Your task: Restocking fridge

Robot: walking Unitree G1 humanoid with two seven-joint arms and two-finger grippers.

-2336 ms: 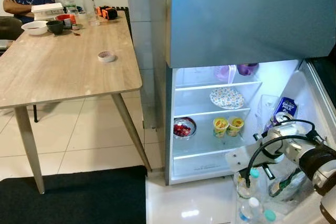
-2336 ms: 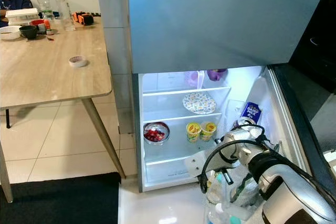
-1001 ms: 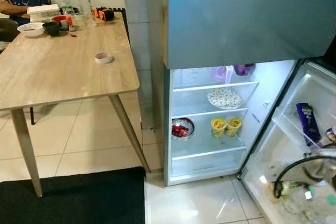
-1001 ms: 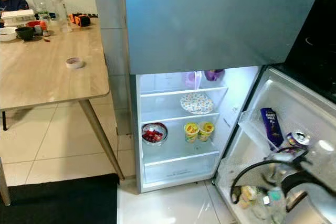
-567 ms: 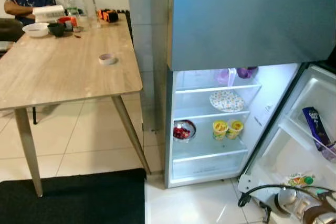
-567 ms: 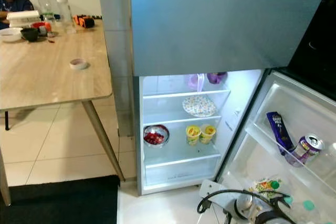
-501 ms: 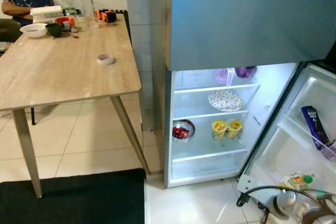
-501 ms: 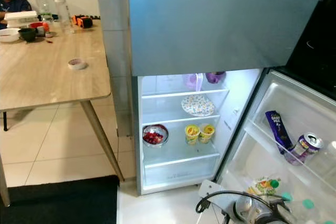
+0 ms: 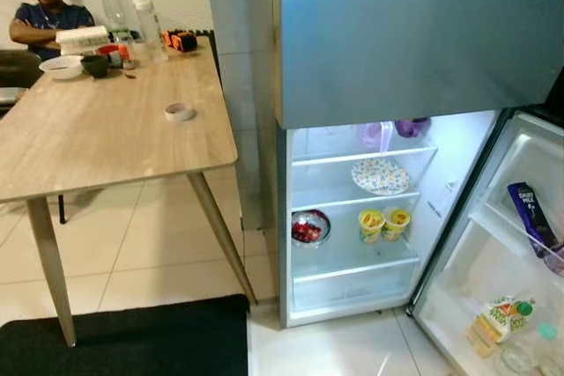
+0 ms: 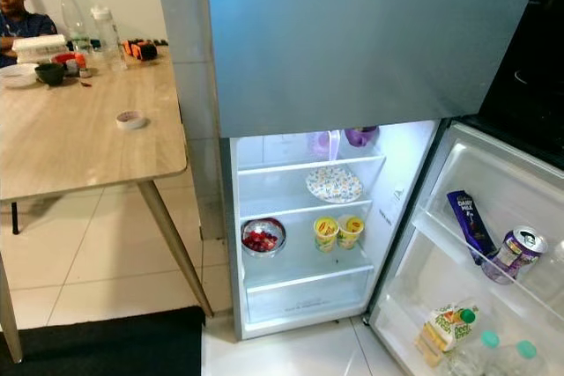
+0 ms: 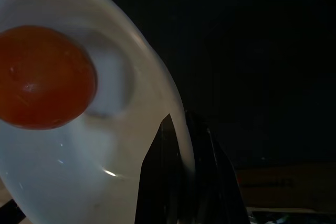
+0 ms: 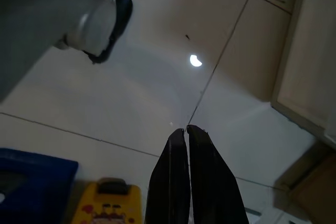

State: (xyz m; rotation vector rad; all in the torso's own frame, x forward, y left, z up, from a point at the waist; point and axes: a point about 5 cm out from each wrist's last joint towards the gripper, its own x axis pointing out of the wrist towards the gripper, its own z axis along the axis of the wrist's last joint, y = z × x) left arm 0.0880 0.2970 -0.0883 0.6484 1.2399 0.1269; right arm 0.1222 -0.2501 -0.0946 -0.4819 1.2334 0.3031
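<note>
The right arm has dropped out of the head views. The right end effector (image 12: 186, 128) is closed, empty, above floor tiles (image 12: 147, 93). The left end effector (image 11: 181, 129) grips a white bowl (image 11: 126, 145).

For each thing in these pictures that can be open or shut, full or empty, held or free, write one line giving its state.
Lower fridge door: open.
Upper freezer door: shut.
Red-filled bowl: filled, on middle shelf.
Patterned plate: lying flat on the shelf above.
White bowl: gripped at its rim, holds an orange ball.
Left gripper: shut on the bowl's rim.
Right gripper: shut, empty.
</note>
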